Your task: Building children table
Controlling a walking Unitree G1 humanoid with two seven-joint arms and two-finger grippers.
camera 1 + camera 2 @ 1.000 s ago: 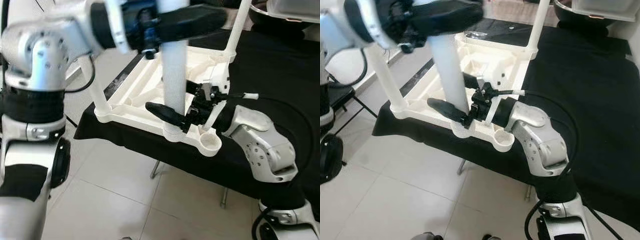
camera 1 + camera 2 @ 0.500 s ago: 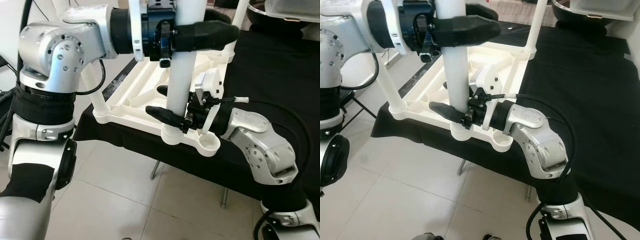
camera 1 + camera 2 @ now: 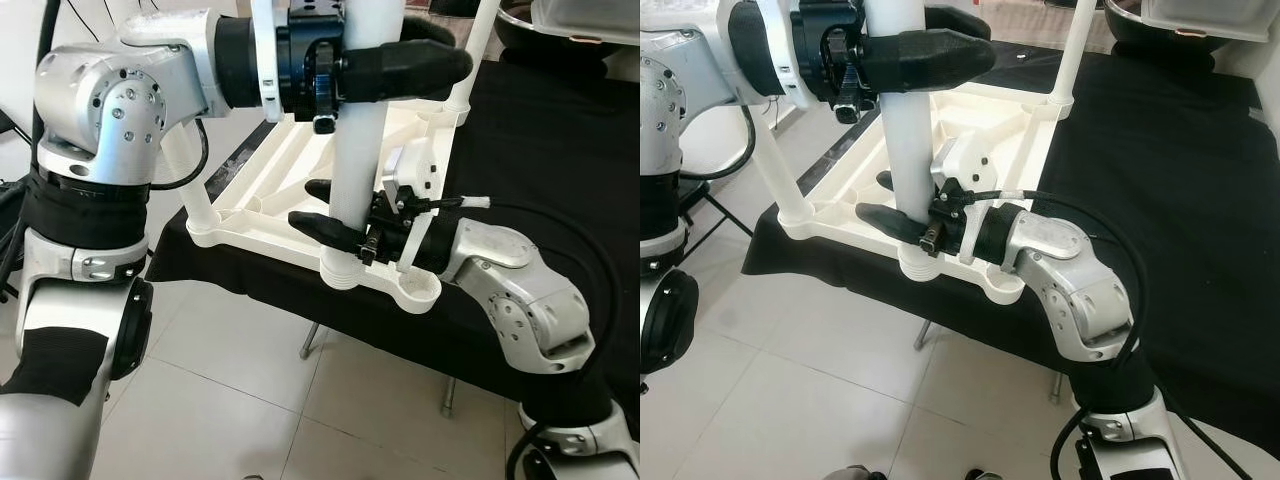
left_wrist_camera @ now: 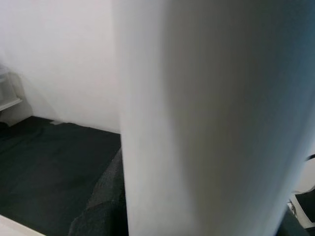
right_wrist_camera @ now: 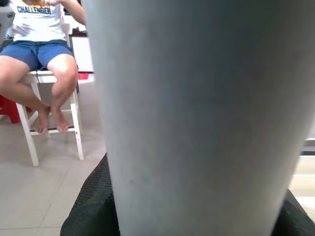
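Your upturned white plastic tabletop (image 3: pixel 262 190) lies on the black-draped table (image 3: pixel 560 150), ribbed underside up. The round white plastic leg (image 3: pixel 357 160) is held upright in the air, free of any socket; the corner socket (image 3: pixel 420 289) beside it sits open. Your left gripper (image 3: pixel 400 50) clamps the leg high, your right gripper (image 3: pixel 322 206) closes on its base. A seated person's (image 5: pixel 42 59) shirt reads "CHALLENGER".

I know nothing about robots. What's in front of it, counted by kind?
White legs: 3 (near-left leg, held leg, far leg)
White tabletop: 1
Empty corner socket: 1
Robot tools: 2 (left tool, right tool)
Total: 7
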